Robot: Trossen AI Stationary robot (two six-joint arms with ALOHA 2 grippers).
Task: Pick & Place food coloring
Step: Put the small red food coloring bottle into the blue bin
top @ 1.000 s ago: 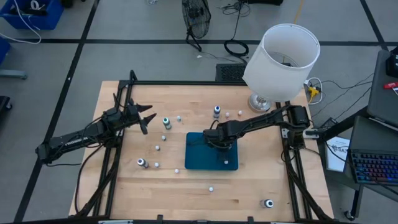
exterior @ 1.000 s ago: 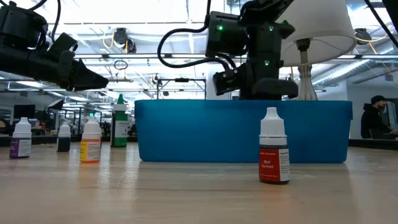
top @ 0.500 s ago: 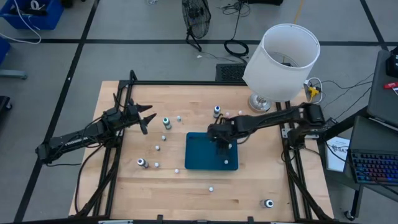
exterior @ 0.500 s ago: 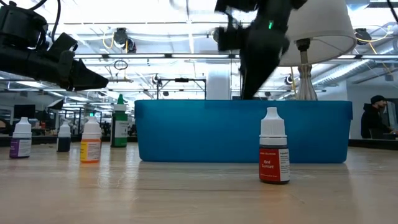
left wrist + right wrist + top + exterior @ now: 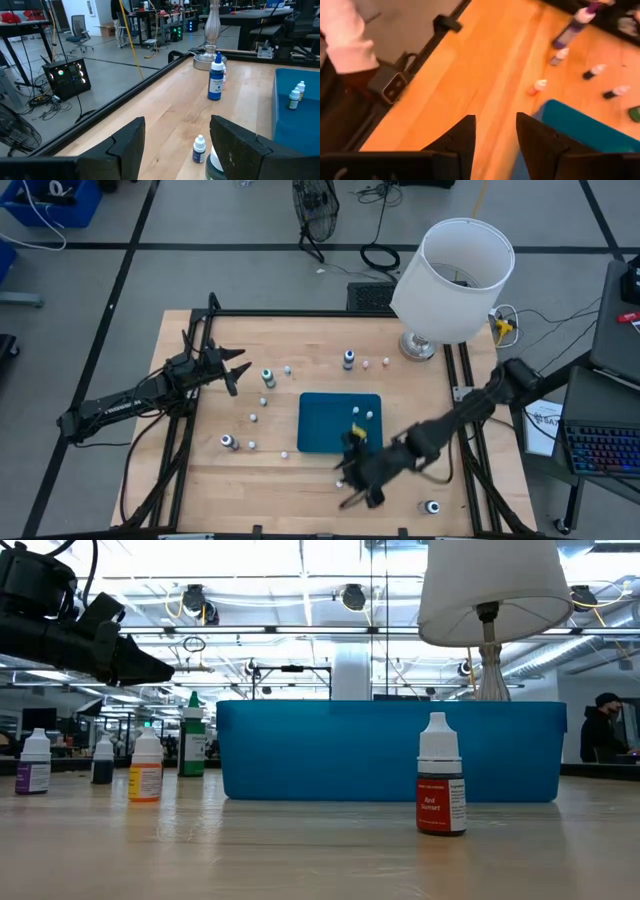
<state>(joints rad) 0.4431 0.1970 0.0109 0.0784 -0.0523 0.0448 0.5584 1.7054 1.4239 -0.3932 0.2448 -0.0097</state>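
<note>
The food coloring bottles are scattered on the wooden table: a green one point(image 5: 267, 377), a blue one point(image 5: 348, 359), a red one point(image 5: 440, 790) and several small ones, all standing upright. Some stand in the teal tray point(image 5: 325, 430), such as one near its far right corner point(image 5: 368, 414). My left gripper point(image 5: 232, 370) is open and empty at the table's left, just left of the green bottle, whose cap shows by one finger point(image 5: 212, 167). My right gripper point(image 5: 352, 485) is open and empty, above the table in front of the tray's near edge. It also shows in its wrist view point(image 5: 495, 142).
A lamp with a white shade point(image 5: 455, 275) stands at the far right corner. A lone bottle point(image 5: 431, 506) stands near the near right corner. A person's pale sleeve point(image 5: 345, 35) shows beyond the table edge in the right wrist view.
My right arm has swung from over the teal tray toward the table's near edge. Its gripper has gone up out of the low view and now hangs past the tray's near side.
</note>
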